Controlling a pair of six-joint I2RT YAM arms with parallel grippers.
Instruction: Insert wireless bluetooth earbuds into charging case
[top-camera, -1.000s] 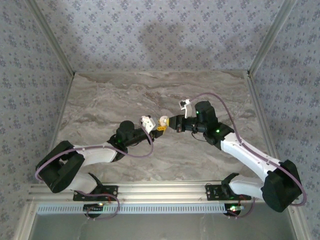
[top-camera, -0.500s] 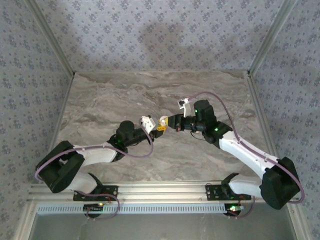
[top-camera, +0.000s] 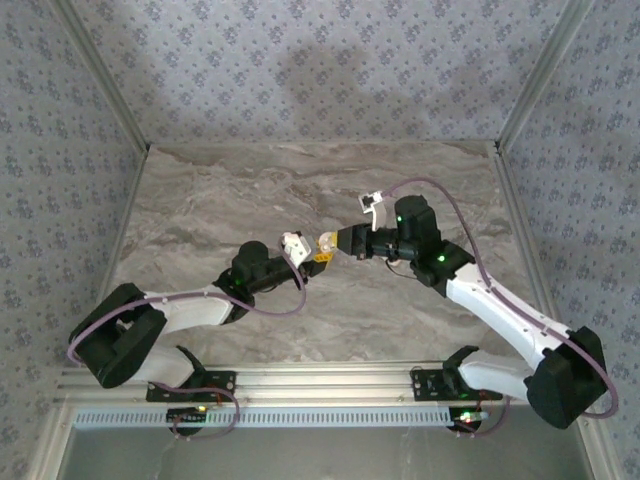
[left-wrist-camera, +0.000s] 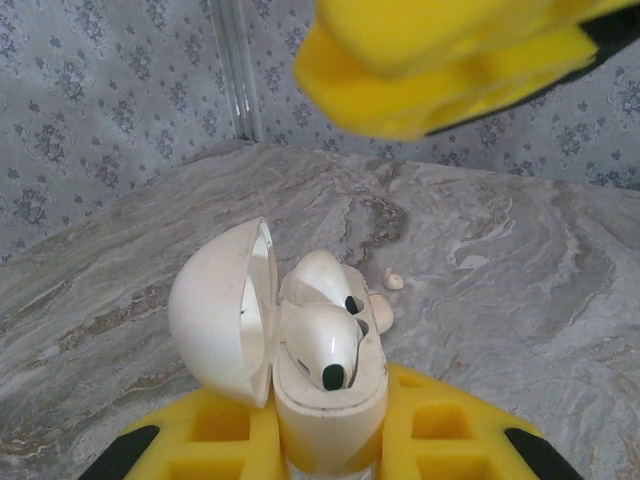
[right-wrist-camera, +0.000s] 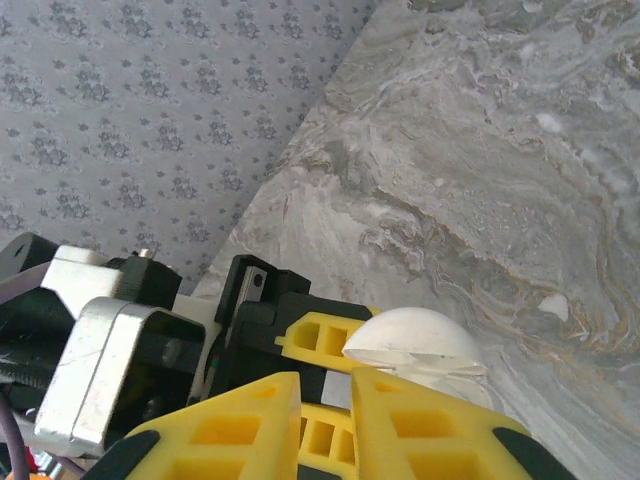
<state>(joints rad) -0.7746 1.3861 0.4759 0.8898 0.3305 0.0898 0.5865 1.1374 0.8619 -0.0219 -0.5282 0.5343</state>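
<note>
The left fingers clamp the open charging case, both earbuds seated inside; the right fingers, narrowly parted and empty, hover close by it.

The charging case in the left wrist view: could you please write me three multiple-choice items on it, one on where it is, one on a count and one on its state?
1. Where is the charging case?
A. flat on the table
B. clamped in the left gripper
C. leaning on the back wall

2. How many earbuds sit in it?
A. none
B. one
C. two

3. How is its lid?
A. swung open
B. shut
C. off, lying on the table

Answers:
1 B, the yellow gripper flanks its base on both sides.
2 C, two white buds lie one behind the other in the case.
3 A, the lid stands hinged up at the case's left.
</note>
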